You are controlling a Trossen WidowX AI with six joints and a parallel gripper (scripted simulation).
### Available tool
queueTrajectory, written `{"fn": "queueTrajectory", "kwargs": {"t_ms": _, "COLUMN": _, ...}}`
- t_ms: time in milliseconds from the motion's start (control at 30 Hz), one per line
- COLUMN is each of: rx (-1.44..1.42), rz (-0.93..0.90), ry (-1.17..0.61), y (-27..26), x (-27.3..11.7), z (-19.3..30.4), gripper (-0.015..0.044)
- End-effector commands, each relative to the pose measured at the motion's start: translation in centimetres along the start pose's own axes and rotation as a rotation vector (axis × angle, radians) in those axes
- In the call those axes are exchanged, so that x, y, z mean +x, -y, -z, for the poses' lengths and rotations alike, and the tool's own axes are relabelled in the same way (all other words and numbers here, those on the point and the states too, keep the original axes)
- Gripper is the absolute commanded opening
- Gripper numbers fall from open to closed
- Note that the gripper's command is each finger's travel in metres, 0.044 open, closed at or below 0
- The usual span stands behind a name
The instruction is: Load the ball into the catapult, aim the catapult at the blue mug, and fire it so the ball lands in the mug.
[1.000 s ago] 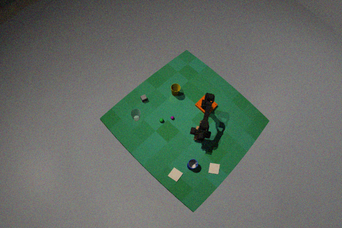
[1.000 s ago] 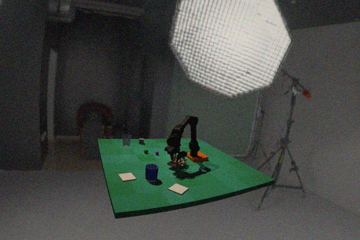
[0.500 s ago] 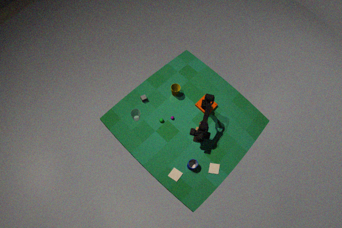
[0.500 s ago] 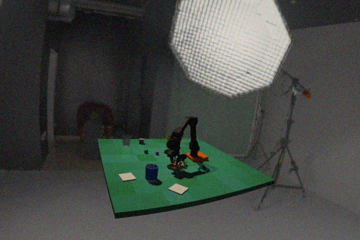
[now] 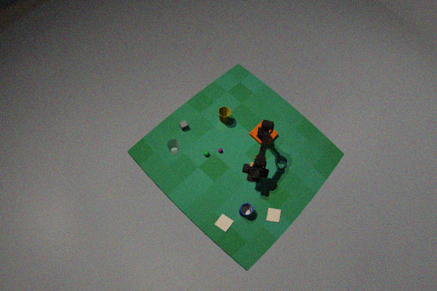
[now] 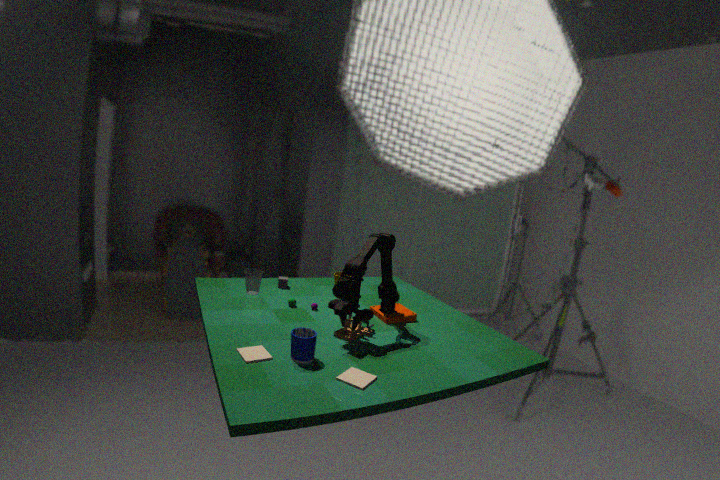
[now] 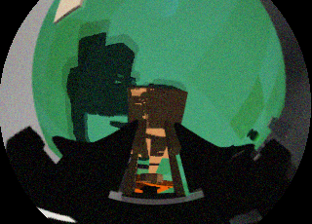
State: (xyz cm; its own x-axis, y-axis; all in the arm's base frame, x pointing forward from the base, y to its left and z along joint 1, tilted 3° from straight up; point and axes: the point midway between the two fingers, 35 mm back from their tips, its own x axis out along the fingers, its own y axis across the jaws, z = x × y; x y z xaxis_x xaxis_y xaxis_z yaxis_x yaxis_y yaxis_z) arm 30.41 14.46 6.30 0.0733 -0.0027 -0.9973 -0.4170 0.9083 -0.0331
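The wooden catapult (image 7: 166, 105) (image 6: 345, 335) is tan and brown; in the overhead view it is mostly hidden under the arm. My gripper (image 7: 156, 125) is shut on the catapult, with one finger on each side of its frame. Whether its base is off the table I cannot tell. A small magenta ball (image 5: 220, 150) (image 6: 314, 306) and a small green ball (image 5: 206, 153) (image 6: 292, 303) lie on the table, apart from the gripper. The blue mug (image 5: 246, 209) (image 6: 303, 345) stands upright in front of the arm, its mouth up. I see no ball in the catapult, but its cup is not clearly visible.
Two pale square tiles (image 5: 224, 222) (image 5: 273, 214) lie on either side of the mug. A yellow cup (image 5: 224, 114), a clear cup (image 5: 173, 146) and a grey cube (image 5: 184, 125) stand farther back. The arm's orange base (image 5: 256, 134) (image 6: 404, 316) is behind the catapult.
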Motion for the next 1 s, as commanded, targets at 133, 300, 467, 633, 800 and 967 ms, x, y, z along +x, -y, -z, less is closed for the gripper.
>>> {"fn": "queueTrajectory", "kwargs": {"t_ms": 133, "rx": 0.000, "rz": 0.000, "ry": 0.001, "y": 0.0, "x": -0.1, "z": 0.0, "gripper": 0.0315}}
{"fn": "queueTrajectory", "kwargs": {"t_ms": 300, "rx": 0.000, "rz": 0.000, "ry": 0.001, "y": 0.0, "x": -3.6, "z": -0.4, "gripper": 0.0440}}
{"fn": "queueTrajectory", "kwargs": {"t_ms": 467, "rx": 0.000, "rz": 0.000, "ry": 0.000, "y": 0.0, "x": -9.8, "z": 0.0, "gripper": 0.0440}}
{"fn": "queueTrajectory", "kwargs": {"t_ms": 633, "rx": -0.003, "rz": -0.001, "ry": 0.001, "y": 0.0, "x": -8.6, "z": -0.4, "gripper": 0.0440}}
{"fn": "queueTrajectory", "kwargs": {"t_ms": 800, "rx": -0.003, "rz": -0.001, "ry": 0.010, "y": 0.0, "x": -11.3, "z": -0.6, "gripper": 0.0440}}
{"fn": "queueTrajectory", "kwargs": {"t_ms": 967, "rx": -0.004, "rz": 0.000, "ry": 0.002, "y": 0.1, "x": -12.5, "z": -0.5, "gripper": 0.0414}}
